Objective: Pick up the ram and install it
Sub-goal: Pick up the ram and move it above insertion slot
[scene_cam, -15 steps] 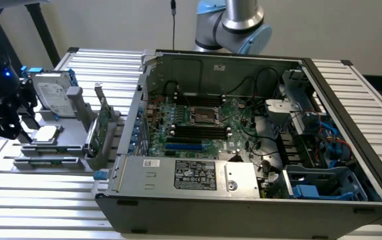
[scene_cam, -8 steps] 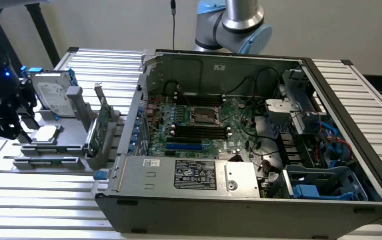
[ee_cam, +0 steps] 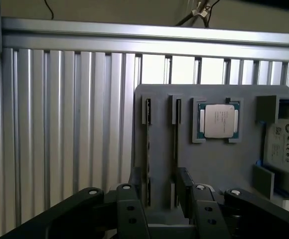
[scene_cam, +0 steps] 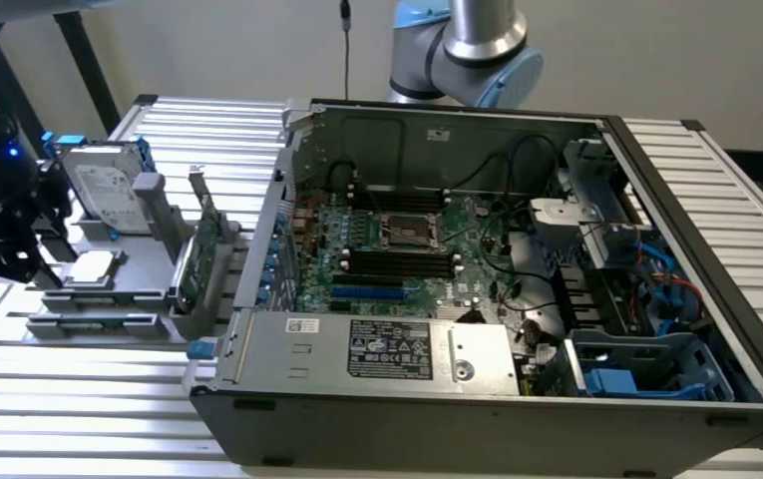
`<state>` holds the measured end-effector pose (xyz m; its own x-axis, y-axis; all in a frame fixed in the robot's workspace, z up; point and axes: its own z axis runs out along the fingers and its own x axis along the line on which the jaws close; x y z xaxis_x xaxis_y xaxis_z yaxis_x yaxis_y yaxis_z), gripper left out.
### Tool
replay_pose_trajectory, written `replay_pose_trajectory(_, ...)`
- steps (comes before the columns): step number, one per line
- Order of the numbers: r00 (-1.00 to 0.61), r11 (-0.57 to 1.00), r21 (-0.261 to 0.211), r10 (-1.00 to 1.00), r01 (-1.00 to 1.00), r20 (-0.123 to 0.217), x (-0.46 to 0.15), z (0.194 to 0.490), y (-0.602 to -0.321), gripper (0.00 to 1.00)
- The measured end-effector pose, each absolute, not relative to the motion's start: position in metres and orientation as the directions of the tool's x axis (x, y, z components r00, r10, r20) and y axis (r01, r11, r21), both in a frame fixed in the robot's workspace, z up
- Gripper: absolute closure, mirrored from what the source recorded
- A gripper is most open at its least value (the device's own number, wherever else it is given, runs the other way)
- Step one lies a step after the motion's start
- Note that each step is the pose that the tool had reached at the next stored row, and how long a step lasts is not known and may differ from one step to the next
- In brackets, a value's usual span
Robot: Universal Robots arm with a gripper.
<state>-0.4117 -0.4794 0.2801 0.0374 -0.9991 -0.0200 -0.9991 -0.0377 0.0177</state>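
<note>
The ram (ee_cam: 176, 134) is a thin stick standing on edge in a slot of the grey parts holder (ee_cam: 234, 164). A second, similar stick (ee_cam: 148, 149) stands in the slot beside it. My gripper (ee_cam: 167, 211) is open and hovers at the near end of these slots. Its dark fingers (ee_cam: 129, 209) stand on either side of the ram's line and hold nothing. In the exterior view the gripper (scene_cam: 15, 261) is at the left end of the holder (scene_cam: 155, 299), with the green sticks (scene_cam: 95, 321) along the holder's near side. The motherboard's black memory slots (scene_cam: 401, 264) lie inside the open computer case (scene_cam: 488, 399).
On the holder lie a CPU (ee_cam: 219, 121) and a silver hard drive (ee_cam: 284, 144). A green expansion card (scene_cam: 201, 259) stands between the holder and the case. Everything rests on a ribbed aluminium table (ee_cam: 60, 124). The arm's base (scene_cam: 475, 50) stands behind the case.
</note>
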Motion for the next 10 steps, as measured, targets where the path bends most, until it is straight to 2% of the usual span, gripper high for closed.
replay_pose_trajectory(10,0.062,-0.062,0.017,-0.998,-0.998,-0.021,-0.414,0.262,-0.485,0.58)
